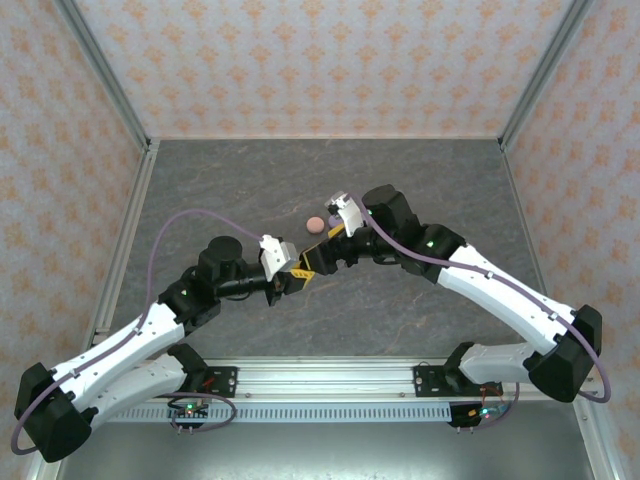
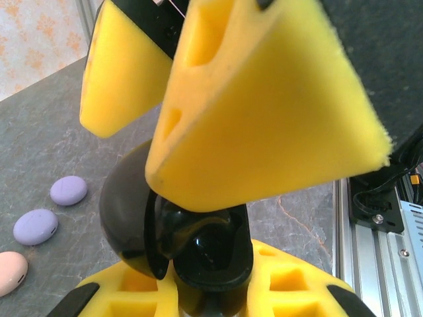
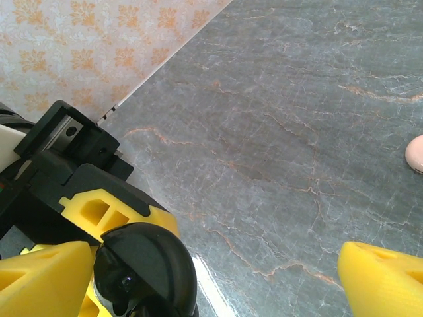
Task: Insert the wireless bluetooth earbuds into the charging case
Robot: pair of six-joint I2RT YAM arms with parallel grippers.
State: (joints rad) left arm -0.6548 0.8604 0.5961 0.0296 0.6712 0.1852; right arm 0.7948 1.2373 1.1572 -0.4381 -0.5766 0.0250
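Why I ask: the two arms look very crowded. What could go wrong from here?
1. The open right gripper has its fingers crowded close over the black case that the left gripper holds. A nudge could close what looks like its open lid or twist it loose.
2. If the case slips from that pinch, it could drop to the table.
3. I cannot make out an earbud in the case, so one may be unseated.

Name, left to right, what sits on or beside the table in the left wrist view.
From the left: pink case → lilac case → second lilac case → black case, open → metal rail.
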